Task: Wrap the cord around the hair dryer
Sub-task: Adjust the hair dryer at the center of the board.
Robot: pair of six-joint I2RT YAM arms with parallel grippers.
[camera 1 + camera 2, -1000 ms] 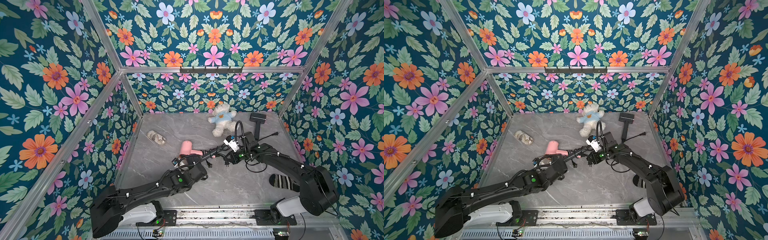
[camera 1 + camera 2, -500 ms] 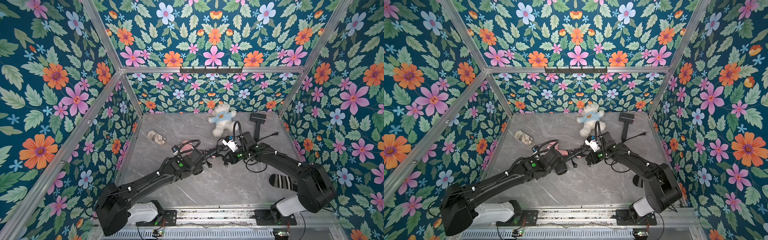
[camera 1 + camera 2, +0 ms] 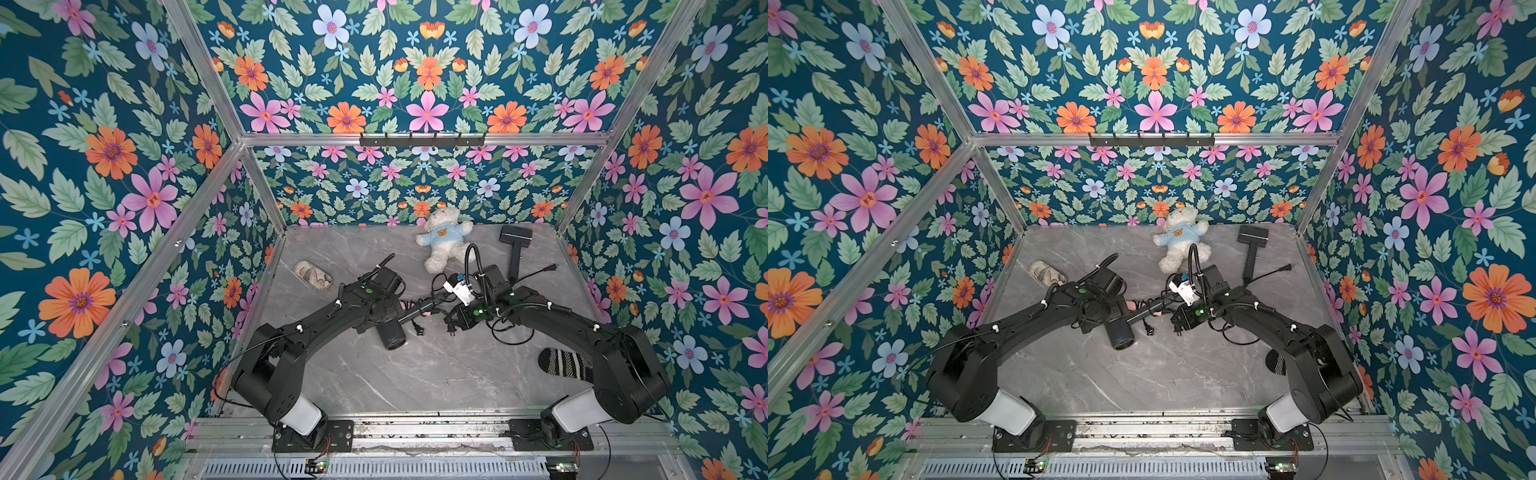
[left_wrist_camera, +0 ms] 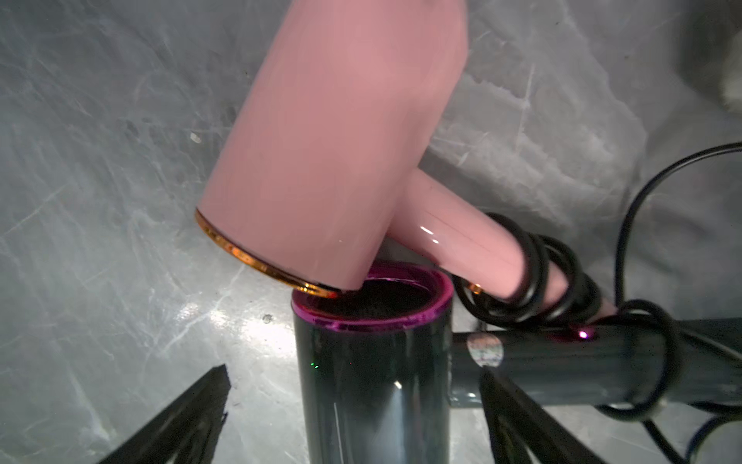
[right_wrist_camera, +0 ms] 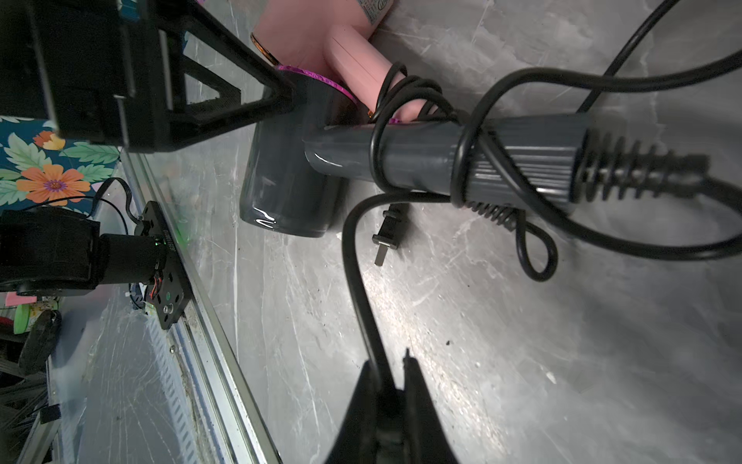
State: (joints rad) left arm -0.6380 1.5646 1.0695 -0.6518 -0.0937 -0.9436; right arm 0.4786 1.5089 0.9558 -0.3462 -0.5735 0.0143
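With the cord (image 5: 351, 273) pinched in the right gripper (image 5: 391, 373), pull each loop snug round the handle of the grey dryer (image 5: 289, 180) lying mid-table. Close the wide-open left gripper (image 4: 353, 371) on the barrel first, or expect sliding.

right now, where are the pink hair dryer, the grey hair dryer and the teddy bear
pink hair dryer (image 4: 333, 132): left wrist view, on its barrel.
grey hair dryer (image 5: 421, 160): right wrist view, on its handle.
teddy bear (image 3: 443, 235): a top view, on its blue shirt.
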